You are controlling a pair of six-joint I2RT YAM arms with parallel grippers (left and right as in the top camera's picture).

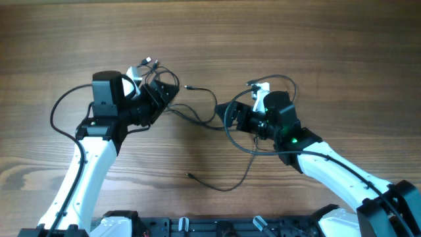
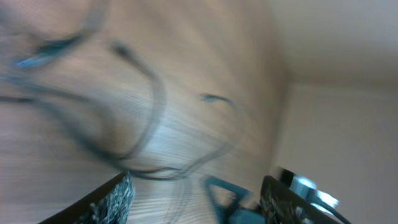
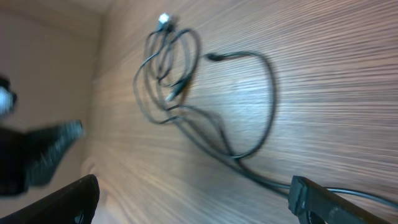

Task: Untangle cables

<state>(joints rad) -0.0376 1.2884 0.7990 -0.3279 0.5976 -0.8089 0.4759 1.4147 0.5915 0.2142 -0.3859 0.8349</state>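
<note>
The white-shelled left arm (image 1: 85, 171), black at the wrist, rises from the near edge and bends inward. Its black two-fingered left hand (image 1: 161, 95) points toward the other hand, jaws parted with nothing between them (its wrist view is blurred). The matching right arm (image 1: 335, 171) angles in opposite. Its black right hand (image 1: 237, 115) has its jaws spread wide and empty, well apart from the left hand.

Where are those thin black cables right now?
Overhead, the cables lie on the table between the left gripper and right gripper, one end trailing below them.
</note>
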